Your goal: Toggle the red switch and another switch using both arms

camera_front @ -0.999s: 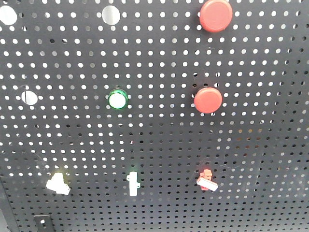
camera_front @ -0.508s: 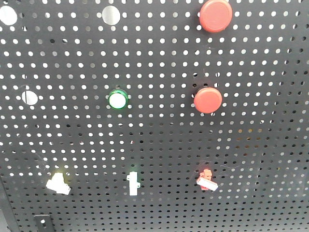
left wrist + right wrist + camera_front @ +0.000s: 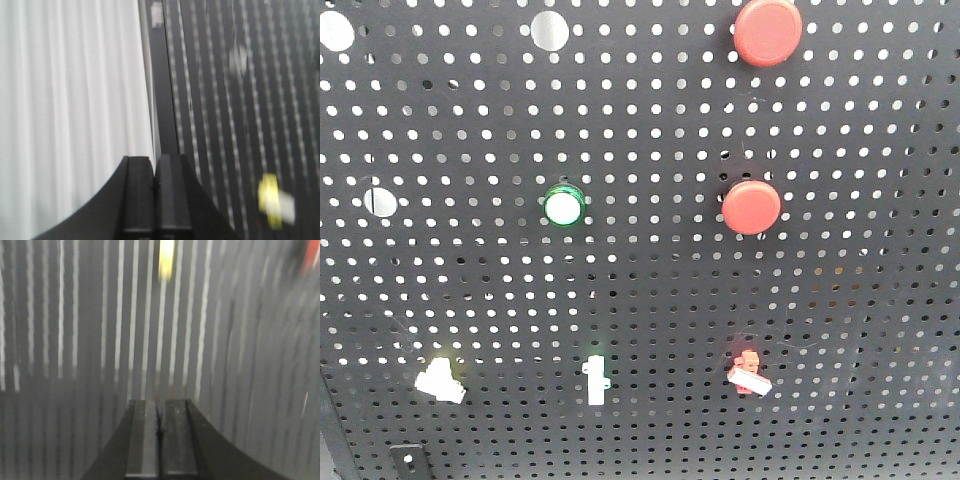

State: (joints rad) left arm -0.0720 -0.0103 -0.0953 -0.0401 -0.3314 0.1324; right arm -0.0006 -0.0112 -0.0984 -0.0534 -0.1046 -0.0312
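In the front view the red switch sits low on the right of the black pegboard, its white lever tip pointing down-right. The pale yellow switch sits low on the left. Neither gripper shows in that view. In the left wrist view my left gripper is shut and empty, with the yellow switch a blur to its lower right. My right gripper is shut and empty, facing the blurred board. A red smear at the top right corner may be the red switch.
A white toggle stands between the two switches. Above are a green round button and two big red push buttons. A white ribbed wall lies left of the board's edge. A yellowish streak hangs above the right gripper.
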